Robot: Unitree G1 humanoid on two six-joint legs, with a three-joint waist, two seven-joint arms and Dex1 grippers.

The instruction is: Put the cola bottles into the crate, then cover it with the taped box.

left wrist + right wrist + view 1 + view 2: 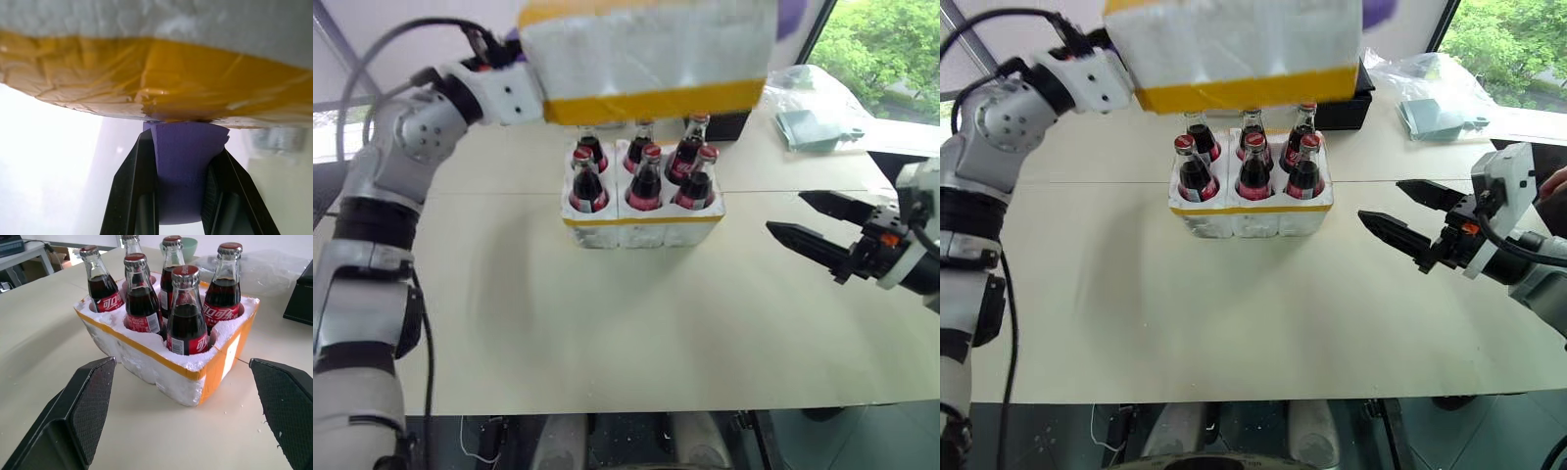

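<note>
Six small glass cola bottles (186, 313) with red caps and red labels stand upright in the wells of the low white foam crate (642, 223), which rests on the pale beige surface (607, 333) toward its far middle. The white foam taped box (646, 59), wrapped in broad yellow tape bands, hangs in the air just above the far bottles, tilted slightly. The left gripper (180, 181) is pressed together on a purple tab (183, 166) fixed to the taped box's side, carrying it from the left. The right gripper (822, 227) hovers above the surface to the right of the crate, its black fingers spread wide and pinching nothing, pointing left toward the crate.
</note>
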